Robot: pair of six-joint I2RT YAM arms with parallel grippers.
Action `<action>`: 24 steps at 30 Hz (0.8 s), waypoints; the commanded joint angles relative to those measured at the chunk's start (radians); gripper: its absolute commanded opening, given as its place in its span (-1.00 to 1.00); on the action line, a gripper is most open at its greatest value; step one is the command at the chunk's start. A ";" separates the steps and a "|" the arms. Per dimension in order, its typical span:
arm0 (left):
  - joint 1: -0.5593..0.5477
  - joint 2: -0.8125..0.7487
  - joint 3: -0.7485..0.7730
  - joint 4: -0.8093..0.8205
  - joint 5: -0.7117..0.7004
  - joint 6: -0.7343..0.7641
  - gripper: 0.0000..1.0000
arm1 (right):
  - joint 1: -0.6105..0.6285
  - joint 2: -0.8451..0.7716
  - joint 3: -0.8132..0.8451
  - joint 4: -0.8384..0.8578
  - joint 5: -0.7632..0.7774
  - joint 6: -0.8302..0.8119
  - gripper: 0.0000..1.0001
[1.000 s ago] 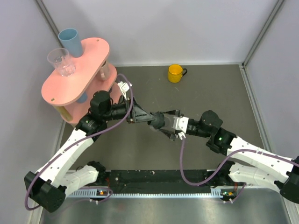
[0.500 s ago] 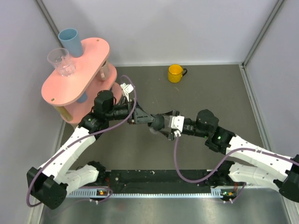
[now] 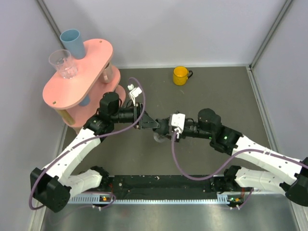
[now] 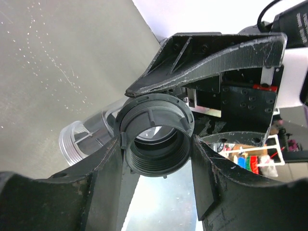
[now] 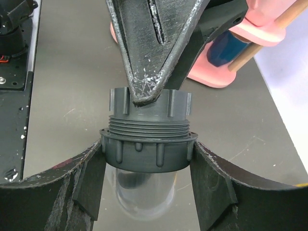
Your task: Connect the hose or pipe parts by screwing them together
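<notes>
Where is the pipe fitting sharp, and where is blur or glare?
Right wrist view: fitting sharp, near fingers blurred. Left wrist view: ring sharp, wall behind it washed out. Top view: even light, fitting barely visible.

The ribbed threaded fitting [image 5: 144,149] is matt dark grey moulded plastic, the clear pipe [image 5: 144,192] below it glossy see-through plastic, the black gripper fingers [image 5: 211,187] matt plastic, scuffed and scratched white, the table [image 5: 72,72] a dull, faintly speckled grey, and the yellow mug [image 3: 180,75] smooth and glossy.
</notes>
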 commanded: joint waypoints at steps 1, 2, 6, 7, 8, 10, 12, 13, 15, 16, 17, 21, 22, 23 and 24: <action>-0.018 0.020 -0.030 0.089 0.023 0.111 -1.00 | 0.025 -0.013 0.120 0.132 -0.046 0.046 -1.00; -0.021 0.006 -0.037 0.132 0.020 0.117 -1.00 | 0.025 -0.015 0.115 0.132 -0.052 0.049 -1.00; -0.045 -0.043 -0.079 0.211 0.024 0.195 -1.00 | 0.022 -0.021 0.111 0.138 -0.057 0.062 -1.00; -0.048 -0.054 -0.082 0.214 0.023 0.223 -1.00 | 0.019 -0.021 0.112 0.139 -0.064 0.078 -1.00; -0.053 -0.071 -0.086 0.215 0.020 0.267 -1.00 | 0.016 -0.019 0.117 0.138 -0.073 0.085 -1.00; -0.061 -0.088 -0.099 0.234 0.036 0.339 -1.00 | 0.002 -0.016 0.130 0.130 -0.099 0.105 -1.00; -0.071 -0.098 -0.111 0.246 0.062 0.392 -1.00 | -0.005 -0.011 0.140 0.123 -0.116 0.114 -1.00; -0.073 -0.103 -0.114 0.249 0.066 0.440 -1.00 | -0.011 -0.010 0.146 0.121 -0.124 0.118 -1.00; -0.078 -0.103 -0.117 0.247 0.081 0.482 -1.00 | -0.019 -0.007 0.146 0.122 -0.133 0.132 -1.00; -0.078 -0.100 -0.117 0.246 0.105 0.517 -1.00 | -0.025 -0.005 0.147 0.124 -0.142 0.137 -1.00; -0.081 -0.095 -0.115 0.244 0.113 0.533 -1.00 | -0.027 -0.005 0.149 0.124 -0.149 0.141 -1.00; -0.088 -0.085 -0.096 0.218 0.153 0.617 -1.00 | -0.034 -0.002 0.154 0.119 -0.173 0.172 -1.00; -0.090 -0.083 -0.094 0.217 0.155 0.660 -1.00 | -0.039 -0.004 0.154 0.116 -0.175 0.175 -1.00; -0.094 -0.085 -0.094 0.218 0.162 0.683 -1.00 | -0.042 -0.004 0.154 0.119 -0.178 0.180 -1.00; -0.097 -0.080 -0.094 0.220 0.171 0.729 -1.00 | -0.047 -0.002 0.154 0.121 -0.188 0.192 -1.00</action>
